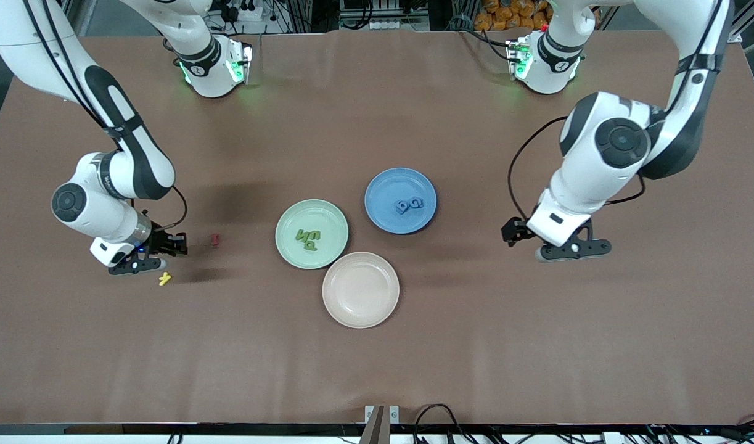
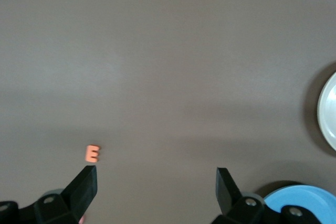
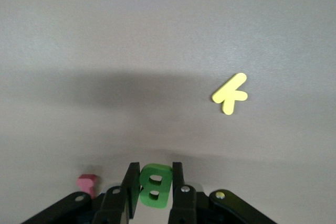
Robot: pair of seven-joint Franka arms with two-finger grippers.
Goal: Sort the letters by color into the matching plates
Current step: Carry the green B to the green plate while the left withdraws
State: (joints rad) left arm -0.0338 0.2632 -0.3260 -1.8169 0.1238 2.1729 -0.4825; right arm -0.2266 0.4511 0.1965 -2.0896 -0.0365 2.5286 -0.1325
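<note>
Right claw [image 3: 152, 184]: pressed together on a small flat green letter B [image 3: 154, 186], pinched by its side edges between the two fingers, the letter standing on edge with its long axis running along the fingers. The claw hangs low over the brown desk [image 1: 537, 345] at the right arm's end, close above a small yellow letter K [image 1: 164, 279] and near a small dark red letter [image 1: 214, 240]; neither belongs to the sort.

Governing relation: the pale mint green round plate [image 1: 288, 226] lies from the right claw toward the middle of the desk, past the red letter. It already carries several green letters [image 1: 307, 238], grouped near its centre. The carried B must travel that way and be let go over this plate, not over the empty cream plate [image 1: 360, 290] just beside it and nearer the front camera.

The medium blue round plate [image 1: 383, 185] sits beside the green one, toward the left arm's end and farther from the front camera, with blue letters [image 1: 410, 204] in it.

Left claw [image 2: 156, 174]: spread wide, holding nothing, waiting over bare desk near the blue plate; a small orange letter E [image 2: 92, 153] lies by one finger.

Judgement: the right arm is the one placed to deliver; a release over the rim risks a letter bouncing out.
</note>
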